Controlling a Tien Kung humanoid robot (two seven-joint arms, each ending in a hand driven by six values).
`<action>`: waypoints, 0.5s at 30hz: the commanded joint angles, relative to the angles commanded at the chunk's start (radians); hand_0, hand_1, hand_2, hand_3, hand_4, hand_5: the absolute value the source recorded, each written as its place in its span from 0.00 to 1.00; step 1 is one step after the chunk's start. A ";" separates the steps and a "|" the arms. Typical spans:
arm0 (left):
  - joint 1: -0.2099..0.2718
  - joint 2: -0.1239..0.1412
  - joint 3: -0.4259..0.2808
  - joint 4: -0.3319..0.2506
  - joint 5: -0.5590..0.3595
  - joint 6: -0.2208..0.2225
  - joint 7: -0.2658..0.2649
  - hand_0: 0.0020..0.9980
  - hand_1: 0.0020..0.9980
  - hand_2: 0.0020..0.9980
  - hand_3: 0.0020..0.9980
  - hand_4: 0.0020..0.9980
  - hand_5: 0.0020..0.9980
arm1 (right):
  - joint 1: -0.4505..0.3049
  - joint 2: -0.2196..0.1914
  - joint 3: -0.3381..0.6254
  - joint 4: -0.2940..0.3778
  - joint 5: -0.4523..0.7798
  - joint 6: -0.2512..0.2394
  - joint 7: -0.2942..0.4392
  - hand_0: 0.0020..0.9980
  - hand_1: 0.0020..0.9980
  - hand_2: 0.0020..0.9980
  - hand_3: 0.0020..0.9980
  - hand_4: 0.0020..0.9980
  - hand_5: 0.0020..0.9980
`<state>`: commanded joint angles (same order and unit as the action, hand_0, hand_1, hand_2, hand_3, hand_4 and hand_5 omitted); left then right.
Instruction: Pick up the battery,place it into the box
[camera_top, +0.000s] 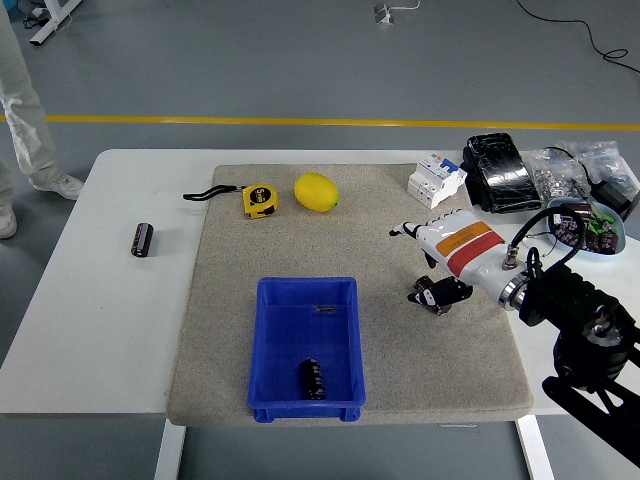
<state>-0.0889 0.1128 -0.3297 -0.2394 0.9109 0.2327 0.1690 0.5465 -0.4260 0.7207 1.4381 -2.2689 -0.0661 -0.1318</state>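
A black battery (314, 379) lies in the front part of the blue box (275, 340) on the beige mat. My right hand (425, 265), white with an orange and red band, hovers over the mat to the right of the box, open and holding nothing. A second black battery (427, 294) lies on the mat just under its thumb, partly hidden. A third battery (143, 239) rests on the bare white table far to the left.
A yellow tape measure (260, 199) and a lemon (316, 191) lie at the mat's far edge. A white circuit breaker (437, 179), a black package (500, 172), plastic bags (572, 168) and a bowl of parts (585, 226) crowd the right. A person's legs (22, 105) stand at top left.
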 joint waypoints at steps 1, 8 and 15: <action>-0.001 -0.001 -0.003 0.000 0.005 0.000 0.001 0.74 0.71 0.74 0.63 0.66 0.65 | 0.005 -0.005 -0.005 -0.006 0.000 0.002 0.011 0.33 0.24 0.34 0.76 1.00 0.39; -0.001 -0.002 -0.011 0.000 0.017 -0.002 0.006 0.74 0.71 0.74 0.63 0.66 0.65 | 0.083 -0.074 -0.126 -0.033 0.000 0.016 0.080 0.42 0.43 0.57 0.79 1.00 0.38; 0.000 -0.003 -0.017 -0.001 0.027 -0.004 0.008 0.74 0.71 0.74 0.63 0.66 0.65 | 0.180 -0.101 -0.287 -0.081 0.000 -0.012 0.100 0.40 0.43 0.59 0.84 1.00 0.37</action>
<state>-0.0892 0.1101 -0.3467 -0.2407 0.9379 0.2286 0.1772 0.7269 -0.5274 0.4341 1.3575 -2.2689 -0.0780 -0.0318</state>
